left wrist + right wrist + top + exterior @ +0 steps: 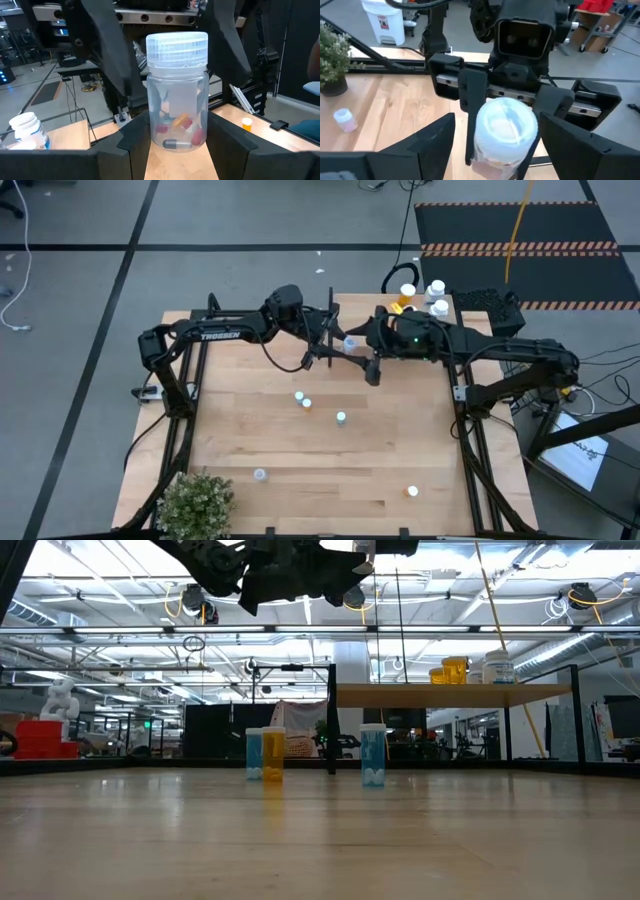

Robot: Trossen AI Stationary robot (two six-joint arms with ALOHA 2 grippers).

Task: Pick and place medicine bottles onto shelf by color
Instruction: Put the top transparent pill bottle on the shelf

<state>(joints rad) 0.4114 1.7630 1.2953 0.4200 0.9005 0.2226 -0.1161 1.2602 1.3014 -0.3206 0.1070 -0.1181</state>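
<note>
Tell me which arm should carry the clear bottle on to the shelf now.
Probably the right. The left gripper holds the clear bottle in midair, and the right gripper has its open fingers around the cap, nearer the shelf on its side.

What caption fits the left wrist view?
Left claw grips a clear, white-capped bottle of pills; the right claw's fingers flank it, open.

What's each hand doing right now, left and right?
Left hand: closed on a clear bottle with a white cap, pills inside, held up over the table.
Right hand: open, fingers either side of that bottle's cap.
</note>
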